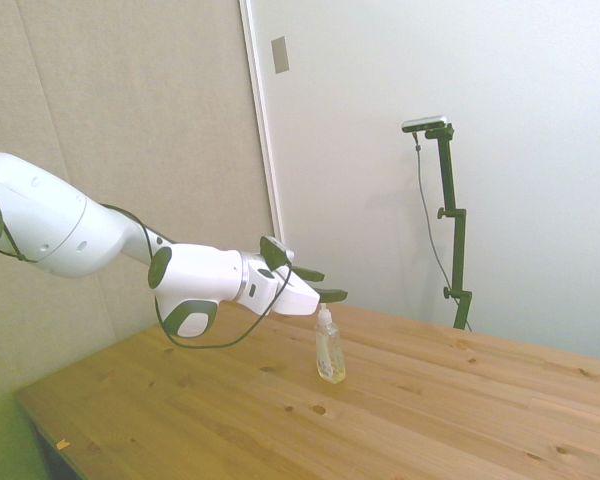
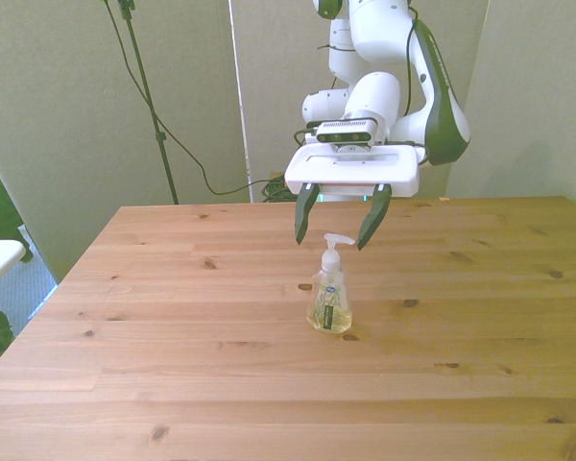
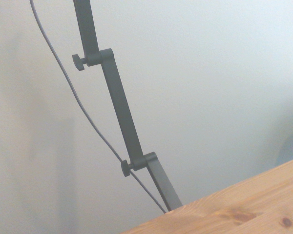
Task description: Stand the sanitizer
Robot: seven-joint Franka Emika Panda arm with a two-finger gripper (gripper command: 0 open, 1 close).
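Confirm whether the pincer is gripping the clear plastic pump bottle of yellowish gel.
No: the pincer hangs open above the clear plastic pump bottle of yellowish gel, which stands alone on the wooden table.

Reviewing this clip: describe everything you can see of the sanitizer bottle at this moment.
The sanitizer is a small clear plastic pump bottle holding pale yellowish gel, with a white pump top and a dark green label strip with a small blue-and-white oval logo. It stands upright on its base on the wooden table, near the middle. Nothing touches it but the table. The gripper is open just above the pump, its fingers flanking the pump head without contact. The wrist view does not show the bottle.
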